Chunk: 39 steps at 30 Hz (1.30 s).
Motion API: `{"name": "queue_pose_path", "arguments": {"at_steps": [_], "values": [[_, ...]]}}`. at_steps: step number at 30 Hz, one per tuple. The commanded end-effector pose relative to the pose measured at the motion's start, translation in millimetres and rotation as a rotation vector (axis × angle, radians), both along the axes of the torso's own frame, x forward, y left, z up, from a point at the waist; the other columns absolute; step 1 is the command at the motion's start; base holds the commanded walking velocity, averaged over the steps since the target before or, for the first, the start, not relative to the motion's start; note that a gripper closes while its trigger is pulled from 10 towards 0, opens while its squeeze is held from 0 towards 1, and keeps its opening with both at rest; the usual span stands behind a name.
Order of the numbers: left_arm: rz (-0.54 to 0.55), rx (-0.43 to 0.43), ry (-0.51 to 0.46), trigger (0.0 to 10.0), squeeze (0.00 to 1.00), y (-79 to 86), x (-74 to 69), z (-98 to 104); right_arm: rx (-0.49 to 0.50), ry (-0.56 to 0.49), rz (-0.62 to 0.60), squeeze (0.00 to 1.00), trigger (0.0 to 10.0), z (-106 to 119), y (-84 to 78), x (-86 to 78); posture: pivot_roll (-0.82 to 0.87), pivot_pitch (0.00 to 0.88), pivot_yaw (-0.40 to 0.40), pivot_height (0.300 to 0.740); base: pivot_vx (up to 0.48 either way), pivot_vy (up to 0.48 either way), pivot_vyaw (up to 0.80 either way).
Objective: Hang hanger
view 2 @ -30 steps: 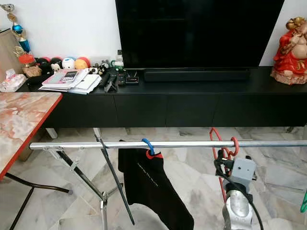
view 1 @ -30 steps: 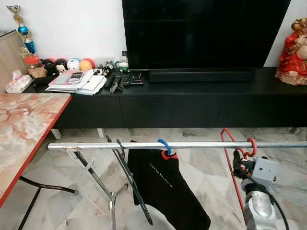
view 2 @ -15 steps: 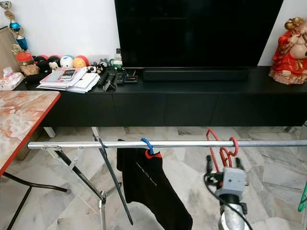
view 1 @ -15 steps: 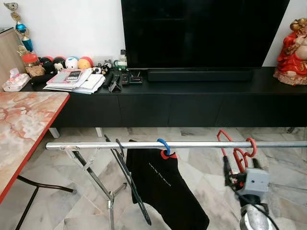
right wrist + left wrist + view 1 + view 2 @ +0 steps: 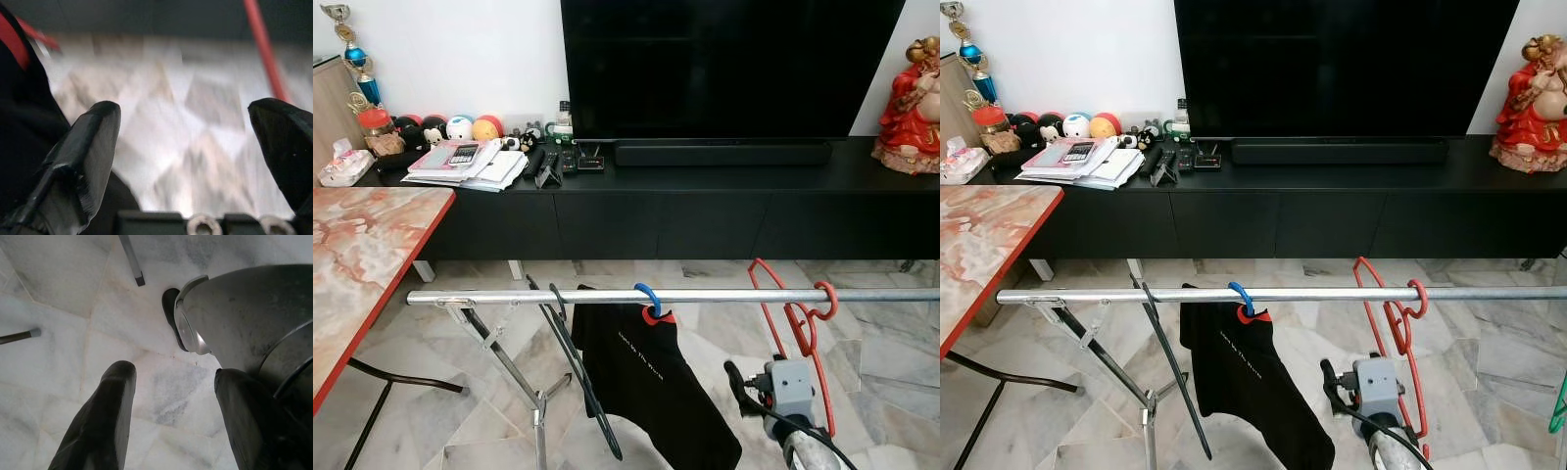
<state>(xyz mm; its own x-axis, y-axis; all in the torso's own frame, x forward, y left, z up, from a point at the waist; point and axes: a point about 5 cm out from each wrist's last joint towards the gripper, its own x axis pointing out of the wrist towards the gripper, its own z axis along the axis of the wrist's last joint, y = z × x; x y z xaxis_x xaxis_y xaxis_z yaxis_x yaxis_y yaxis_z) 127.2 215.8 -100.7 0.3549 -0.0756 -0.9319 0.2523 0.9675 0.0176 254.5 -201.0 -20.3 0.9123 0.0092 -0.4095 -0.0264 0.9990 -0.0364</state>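
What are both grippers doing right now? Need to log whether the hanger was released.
Left gripper: open, empty, pointing at the floor.
Right gripper: open, holding nothing; the red hanger hangs on the rail.

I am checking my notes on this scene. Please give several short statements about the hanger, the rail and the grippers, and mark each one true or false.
1. The red hanger hangs by its hook on the metal rail. True.
2. The right gripper is shut on the red hanger. False: its fingers are wide apart and hold nothing.
3. A black garment hangs on the rail from a blue hook. True.
4. The red hanger carries a shirt. False: it is bare.
5. The left gripper is open, pointing at the marble floor. True.
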Motion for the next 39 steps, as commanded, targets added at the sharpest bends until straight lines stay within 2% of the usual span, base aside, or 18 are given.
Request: {"name": "queue_pose_path", "arguments": {"at_steps": [1, 2, 3, 4, 8, 9, 10, 11, 12, 15, 17, 21, 25, 31, 39], "values": [[-0.021, 0.001, 0.022, 10.0, 0.0, -0.5, -4.0, -1, 0.088, 0.235, -0.13, 0.0, 10.0, -28, -4.3, -23.9, 0.08, 0.0, -0.011, 0.74, 0.0, 0.0, 0.0], [-0.023, 0.002, 0.022, 10.0, 0.0, -0.4, -4.0, -1, 0.113, 0.316, -0.129, 0.0, 10.0, -38, 0.0, -34.6, 0.08, 0.0, -0.01, 0.74, 0.0, 0.0, 0.0], [-0.027, 0.005, 0.021, 10.0, 0.0, -0.1, -3.9, -1, 0.089, 0.42, -0.039, 0.0, 10.0, -51, 10.7, -51.2, 0.09, 0.0, -0.01, 0.74, 0.0, 0.0, 0.0], [-0.029, 0.006, 0.021, 10.0, 0.0, 0.3, -4.1, -1, 0.119, 0.466, -0.033, 0.0, 10.0, -57, 15.4, -61.5, 0.1, 0.0, -0.01, 0.74, 0.0, 0.0, 0.0], [-0.028, 0.006, 0.02, 10.0, 0.0, 0.6, -4.5, -1, 0.053, 0.492, -0.078, 0.0, 10.0, -61, 9.4, -69.4, 0.1, 0.0, -0.011, 0.74, 0.0, 0.0, 0.0], [-0.026, 0.006, 0.019, 10.0, 0.0, 1.1, -4.8, -1, 0.126, 0.452, -0.182, 0.0, 10.0, -60, 3.8, -69.3, 0.1, 0.0, -0.004, 0.74, 0.0, 0.0, 0.0], [-0.028, 0.007, 0.02, 10.0, 0.0, 1.8, -5.1, -1, 0.172, 0.435, -0.307, 0.0, 10.0, -58, -9.3, -70.6, 0.09, 0.0, 0.002, 0.74, 0.0, 0.0, 0.0], [-0.028, 0.007, 0.02, 10.0, 0.0, 1.8, -5.1, -1, 0.172, 0.435, -0.307, 0.0, 10.0, -58, -9.3, -70.6, 0.09, 0.0, 0.002, 0.74, 0.0, 0.0, 0.0], [-0.032, 0.011, 0.021, 10.0, 0.0, 2.8, -5.3, -1, 0.187, 0.44, -0.41, 0.0, 10.0, -58, -24.7, -75.2, 0.07, 0.0, 0.008, 0.74, 0.0, 0.0, 0.0], [-0.038, 0.017, 0.021, 10.0, 0.0, 3.6, -5.5, -1, 0.102, 0.499, -0.336, 0.0, 10.0, -63, -27.3, -87.3, 0.07, 0.0, 0.008, 0.74, 0.0, 0.0, 0.0], [-0.01, 0.017, 0.006, 10.0, 0.0, 4.4, -5.3, -1, 0.104, 0.535, -0.373, 0.0, 10.0, -68, -28.1, -99.1, 0.08, 0.0, 0.009, 0.74, 0.0, 0.0, 0.0], [-0.013, 0.03, 0.006, 10.0, 0.0, 5.2, -5.0, -1, 0.103, 0.549, -0.346, 0.0, 10.0, -71, -20.9, -102.7, 0.08, 0.0, 0.013, 0.74, 0.0, 0.0, 0.0], [-0.027, 0.046, 0.006, 10.0, 0.0, 6.7, -3.7, 0, 0.114, 0.538, -0.341, 0.0, 10.0, -70, -15.7, -98.9, 0.08, 0.0, 0.016, 0.74, 0.0, 0.0, 0.0], [0.008, 0.04, 0.0, 10.0, 0.0, 7.5, -3.2, 0, 0.079, 0.531, -0.332, 0.0, 10.0, -68, -22.0, -95.0, 0.08, 0.0, 0.019, 0.74, 0.0, 0.0, 0.0], [0.015, 0.034, 0.004, 10.0, 0.0, 7.4, -2.4, 0, 0.076, 0.549, -0.315, 0.0, 10.0, -70, -18.3, -97.0, 0.08, 0.0, 0.025, 0.74, 0.0, 0.0, 0.0]]}}
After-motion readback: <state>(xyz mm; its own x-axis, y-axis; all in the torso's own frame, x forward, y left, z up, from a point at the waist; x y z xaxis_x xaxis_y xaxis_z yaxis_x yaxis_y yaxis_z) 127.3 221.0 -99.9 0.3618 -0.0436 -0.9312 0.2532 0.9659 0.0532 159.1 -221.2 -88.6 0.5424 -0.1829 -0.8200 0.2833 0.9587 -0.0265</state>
